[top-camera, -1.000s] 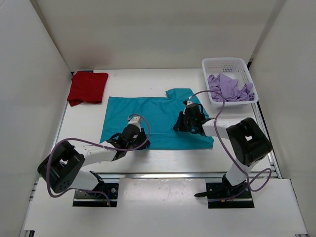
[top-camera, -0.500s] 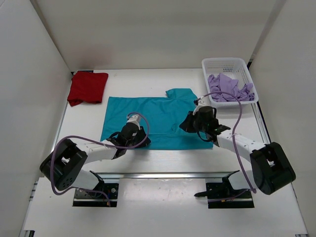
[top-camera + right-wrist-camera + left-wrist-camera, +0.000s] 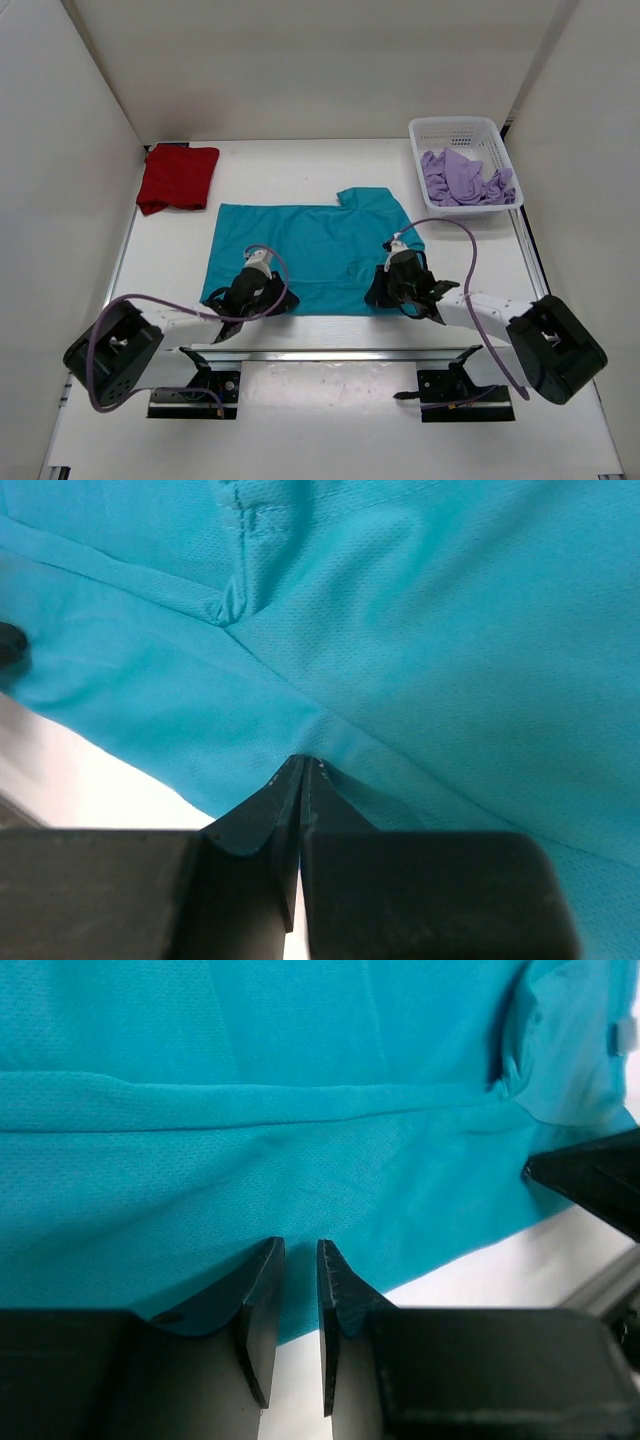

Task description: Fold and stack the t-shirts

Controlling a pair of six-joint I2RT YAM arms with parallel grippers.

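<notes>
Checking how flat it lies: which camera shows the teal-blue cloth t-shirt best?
The top external view: nearly the whole teal-blue cloth t-shirt shows there, spread out. The left wrist view gives only its near edge and a crease ahead of the left claw; the right wrist view only wrinkled fabric at the shut right claw.

Plain white walls (image 3: pixel 300 60) enclose a white table (image 3: pixel 300 165), a metal rail (image 3: pixel 330 353) along its near edge.

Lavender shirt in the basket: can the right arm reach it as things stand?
Probably yes. The right pincer is shut but empty and need only open first. The basket is open-topped, nothing over the lavender shirt.
</notes>
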